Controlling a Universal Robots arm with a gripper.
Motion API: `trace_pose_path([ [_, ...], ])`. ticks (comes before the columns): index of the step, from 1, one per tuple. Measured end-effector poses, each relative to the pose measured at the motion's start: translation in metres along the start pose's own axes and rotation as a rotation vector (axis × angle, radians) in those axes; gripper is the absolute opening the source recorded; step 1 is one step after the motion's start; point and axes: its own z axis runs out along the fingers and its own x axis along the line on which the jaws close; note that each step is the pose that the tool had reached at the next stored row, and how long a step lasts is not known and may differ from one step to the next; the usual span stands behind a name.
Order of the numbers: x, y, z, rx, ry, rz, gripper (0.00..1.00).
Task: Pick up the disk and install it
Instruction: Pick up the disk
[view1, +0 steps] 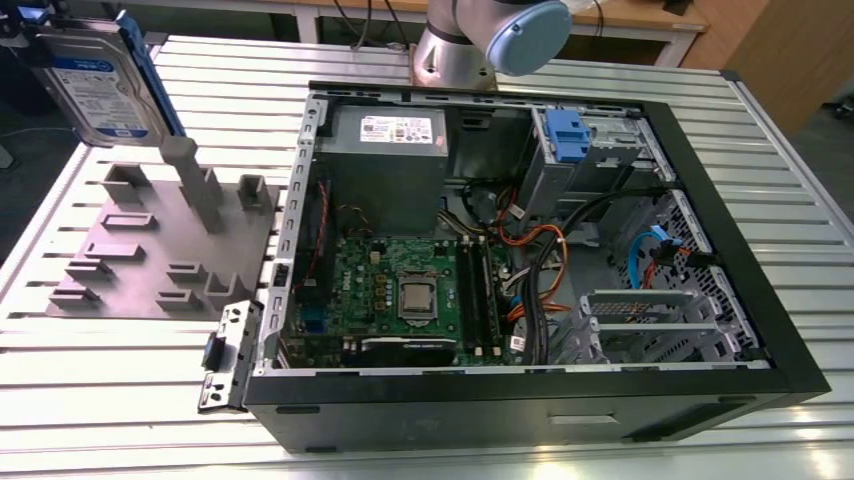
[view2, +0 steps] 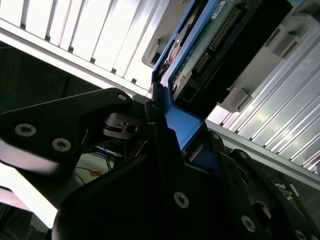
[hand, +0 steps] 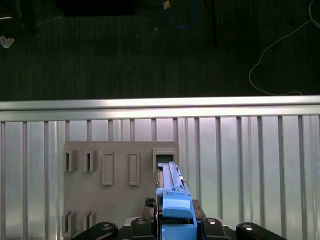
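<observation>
My claw (hand: 176, 223) closed on the flat silver metal disk with blue plastic frame (view1: 100, 80), held above grey slotted plate (view1: 134, 255)

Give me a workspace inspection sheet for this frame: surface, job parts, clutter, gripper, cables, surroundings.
Surface: slatted aluminium table carrying an open computer case and a grey fixture board.
Job's things: the disk is held in the air over the fixture board.
Clutter: a metal bracket lying beside the case.
Grippers: gripper shut on the disk's blue carrier frame.
Cables: orange, black and blue leads inside the case; loose cables on the floor.
Surroundings: dark floor beyond the table edge.
</observation>
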Motion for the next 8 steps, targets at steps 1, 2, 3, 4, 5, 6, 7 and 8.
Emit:
trace_pose_path([
  [1, 0.0, 0.0, -0.0004, 0.0, 0.0, 0.0, 0.36],
  [2, 0.0, 0.0, -0.0007, 0.0001, 0.0, 0.0, 0.36],
  [3, 0.0, 0.0, -0.0008, 0.0001, 0.0, 0.0, 0.36],
  [4, 0.0, 0.0, -0.001, -0.0001, 0.0, 0.0, 0.36],
  [5, 0.0, 0.0, -0.001, 0.0, 0.0, 0.0, 0.36],
  [6, 0.0, 0.0, -0.0011, 0.0, 0.0, 0.0, 0.36],
  [7, 0.0, 0.0, -0.0012, -0.0001, 0.0001, 0.0, 0.36],
  [8, 0.0, 0.0, -0.0015, -0.0002, 0.0001, 0.0, 0.36],
])
